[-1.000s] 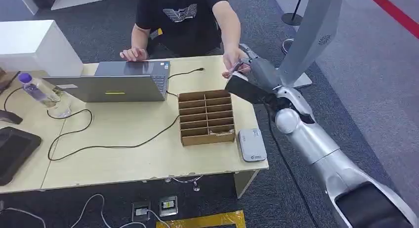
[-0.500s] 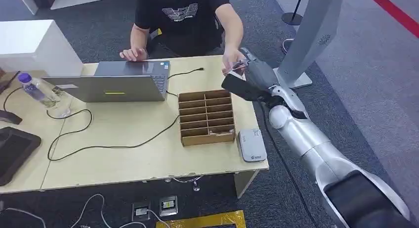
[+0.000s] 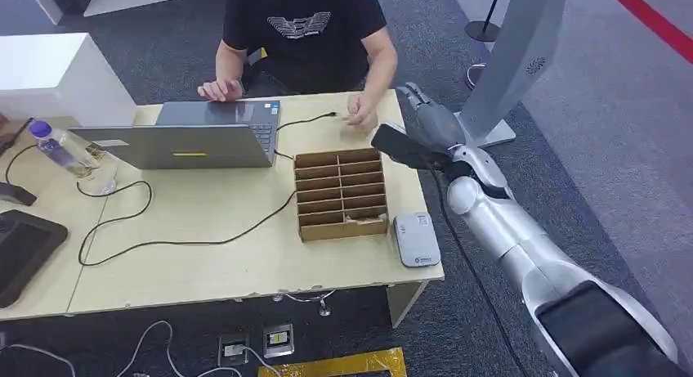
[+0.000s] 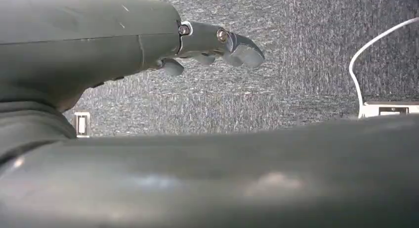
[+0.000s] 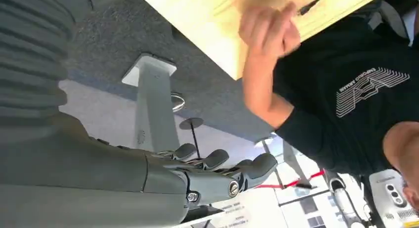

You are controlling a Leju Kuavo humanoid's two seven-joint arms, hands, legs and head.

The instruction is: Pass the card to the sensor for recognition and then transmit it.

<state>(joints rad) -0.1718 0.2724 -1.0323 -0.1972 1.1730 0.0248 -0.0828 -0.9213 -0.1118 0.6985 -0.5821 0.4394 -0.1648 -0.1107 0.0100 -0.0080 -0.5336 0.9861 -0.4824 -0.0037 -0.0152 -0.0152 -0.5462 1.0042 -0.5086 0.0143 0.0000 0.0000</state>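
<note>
Your robot's right hand [image 3: 421,115] hung over the far right corner of the desk [image 3: 204,262], its fingers [image 5: 217,161] stretched out and apart with nothing between them. Just beside it, across the desk, a person in a black T-shirt [image 3: 302,33] rested one hand [image 3: 359,114] on the desktop near the end of a black cable [image 3: 306,119]; that hand appeared blurred in the right wrist view, and whether it held the card could not be told. The person's other hand [image 3: 219,88] lay behind the open grey laptop [image 3: 192,140]. A brown cardboard divider tray [image 3: 341,195] sat near the desk's right side, and the white card sensor [image 3: 417,239] lay just beside it at the near right corner. A clear bottle with a purple cap [image 3: 57,145] stood at the desk's left end. Your left hand [image 4: 212,42] pointed down at grey carpet, its fingers stretched out open and holding nothing that could be seen.
</note>
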